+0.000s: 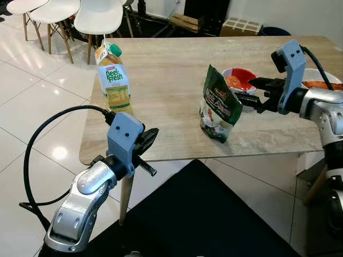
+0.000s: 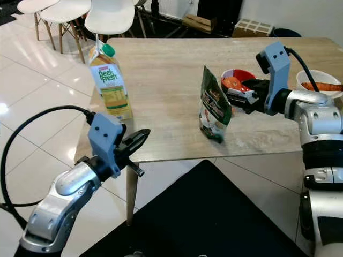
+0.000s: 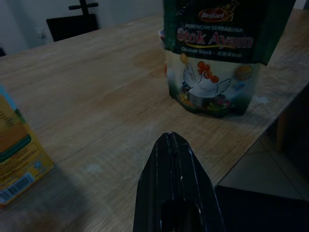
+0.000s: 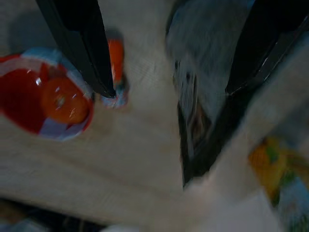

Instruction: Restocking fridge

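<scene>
Stock pouch [image 1: 218,105] stands on the bench [image 1: 166,80], blurred in the right wrist view. Right end effector [image 1: 242,98] reaches leftward, fingers wide beside it. Left end effector [image 1: 149,138] hovers pinched together at the near edge.

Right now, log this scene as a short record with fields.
surface: wooden table
carton: Deel Fresh juice carton, upright near the table's left edge
pouch: chicken stock pouch, standing near the front edge
bowl: red bowl behind the pouch
left gripper: shut, at the table's front edge, pointing toward the pouch
right gripper: open, reaching at the pouch from its right
chairs: white chairs beyond the table
</scene>
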